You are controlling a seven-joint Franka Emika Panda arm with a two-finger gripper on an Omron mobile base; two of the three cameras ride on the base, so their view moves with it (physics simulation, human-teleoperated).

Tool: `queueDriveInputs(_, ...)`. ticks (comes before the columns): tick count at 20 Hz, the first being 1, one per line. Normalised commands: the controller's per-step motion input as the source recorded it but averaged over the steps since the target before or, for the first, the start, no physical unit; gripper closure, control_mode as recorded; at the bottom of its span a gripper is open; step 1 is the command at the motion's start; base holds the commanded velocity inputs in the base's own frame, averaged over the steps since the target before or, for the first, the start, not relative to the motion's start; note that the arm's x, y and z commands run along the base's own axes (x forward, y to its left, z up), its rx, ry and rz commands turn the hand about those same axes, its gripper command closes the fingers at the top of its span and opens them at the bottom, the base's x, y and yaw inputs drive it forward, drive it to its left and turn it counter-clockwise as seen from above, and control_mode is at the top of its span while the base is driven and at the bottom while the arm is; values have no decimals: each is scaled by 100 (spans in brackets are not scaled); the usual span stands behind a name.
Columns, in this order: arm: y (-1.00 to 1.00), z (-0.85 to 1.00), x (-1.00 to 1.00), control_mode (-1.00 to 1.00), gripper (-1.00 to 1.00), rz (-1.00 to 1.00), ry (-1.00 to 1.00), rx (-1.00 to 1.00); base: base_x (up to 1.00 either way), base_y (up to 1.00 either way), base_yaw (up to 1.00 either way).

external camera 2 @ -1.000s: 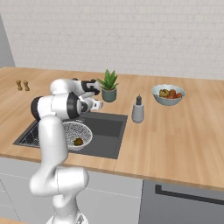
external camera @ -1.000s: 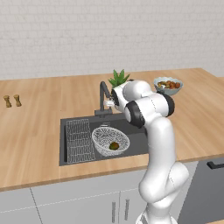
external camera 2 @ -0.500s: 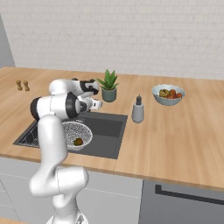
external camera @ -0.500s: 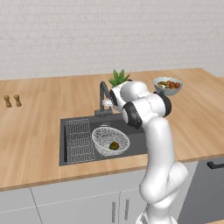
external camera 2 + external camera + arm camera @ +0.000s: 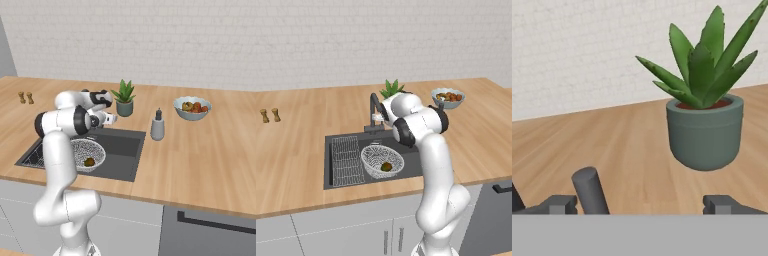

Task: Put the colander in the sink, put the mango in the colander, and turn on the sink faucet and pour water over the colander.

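Left base view: white mesh colander (image 5: 381,161), green-brown mango (image 5: 386,167) inside.

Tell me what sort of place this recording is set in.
A rendered home kitchen, most likely: a wooden counter with a recessed sink and faucet, cabinet fronts below, and a fruit bowl.

Wooden counter (image 5: 306,130): recessed sink (image 5: 338,177), potted plant (image 5: 124,98), fruit bowl (image 5: 192,108), grey dispenser (image 5: 158,125), 2 small shakers (image 5: 270,115) far left.

mango (image 5: 386,166) in colander (image 5: 376,156); in sink (image 5: 336,141)
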Motion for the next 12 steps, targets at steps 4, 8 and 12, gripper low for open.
queueDriveInputs(4, 0, 0, 5, -100, -100, 0, 0, 0, 0, 0, 0)
queueDriveInputs(8, 0, 0, 3, -100, -100, 0, 0, 0, 0, 0, 0)
queueDriveInputs(12, 0, 0, 3, -100, -100, 0, 0, 0, 0, 0, 0)
